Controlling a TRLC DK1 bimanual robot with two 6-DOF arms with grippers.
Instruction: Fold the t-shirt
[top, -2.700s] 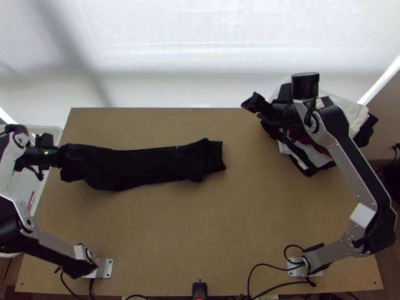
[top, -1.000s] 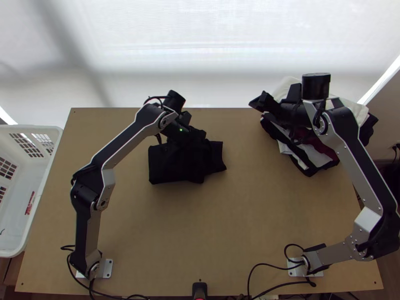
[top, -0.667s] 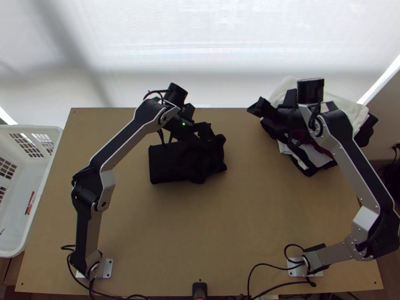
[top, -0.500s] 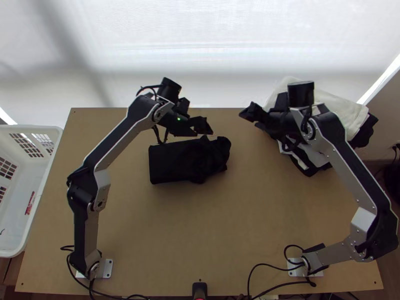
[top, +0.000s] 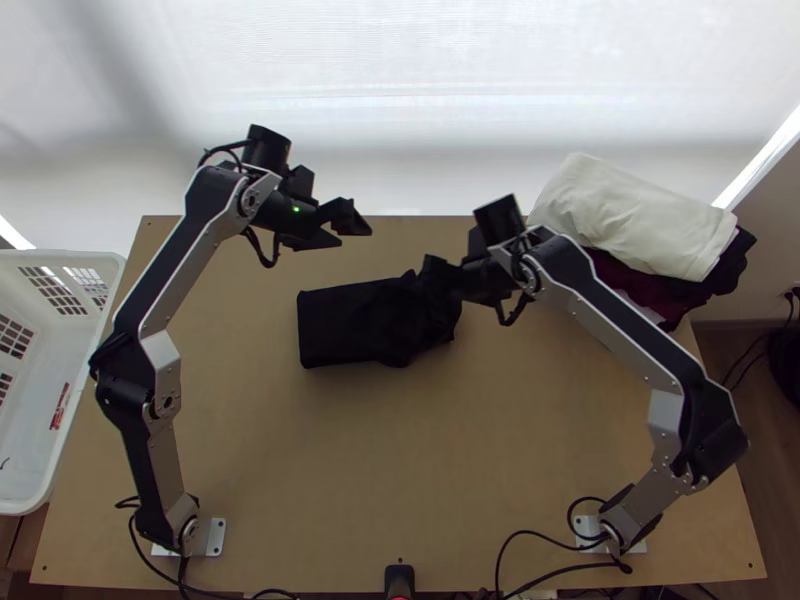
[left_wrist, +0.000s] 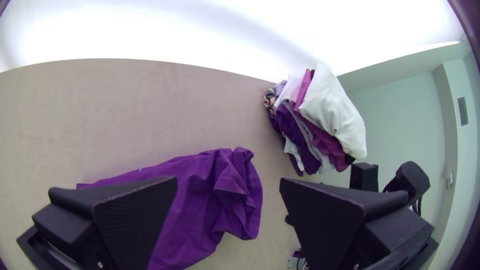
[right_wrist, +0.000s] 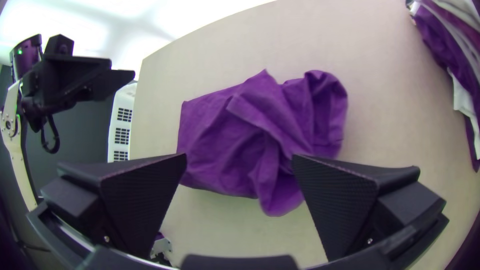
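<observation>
Careful, my right gripper (right_wrist: 240, 157) is wide over the bunched end of the folded t-shirt (top: 345, 322) mid-table (top: 400, 460), left gripper (left_wrist: 228, 180) wide too, and pinching only loose top cloth could drag the fold open.

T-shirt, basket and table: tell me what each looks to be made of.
The t-shirt looks like matte cotton or a cotton blend: soft, thin folds without gloss, though the blend can't be told. The white basket seems to be smooth moulded plastic, given its regular slots and rounded rim. The table appears to be wood or fibreboard, flat and even-toned.
</observation>
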